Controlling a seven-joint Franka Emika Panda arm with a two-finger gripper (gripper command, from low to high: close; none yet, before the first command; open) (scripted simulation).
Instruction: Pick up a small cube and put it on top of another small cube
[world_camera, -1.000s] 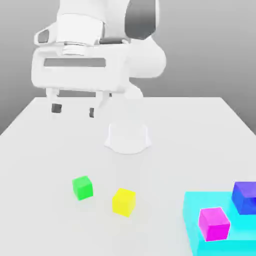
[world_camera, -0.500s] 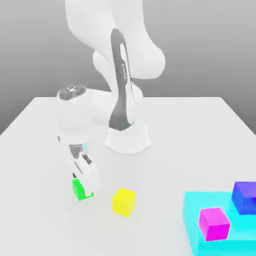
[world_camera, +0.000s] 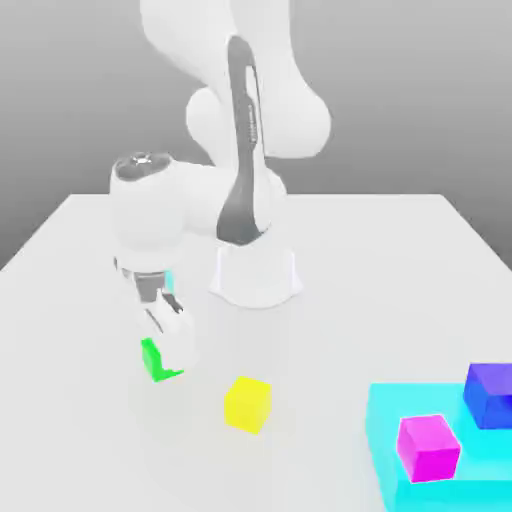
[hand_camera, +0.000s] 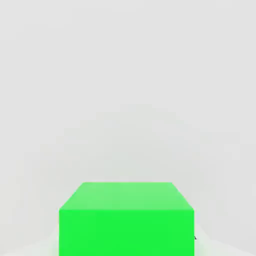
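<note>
The small bright green cube (world_camera: 153, 359) hangs just above the white table at the exterior view's left, and the hand view has it close up (hand_camera: 126, 220). My gripper (world_camera: 164, 362) points down and is shut on it, with a white finger (world_camera: 180, 345) covering its right side. The deep blue-violet cube (world_camera: 490, 392) rests on a cyan platform (world_camera: 385, 425) at the exterior view's far right, well away from the gripper.
A yellow cube (world_camera: 247, 403) lies on the table just right of the green one. A magenta cube (world_camera: 428, 447) sits on the cyan platform in front of the blue-violet cube. The arm's white base (world_camera: 255, 275) stands behind, mid-table.
The hand came down from high above the table onto the green cube, closed around it, and has now risen a little with the cube in it.
</note>
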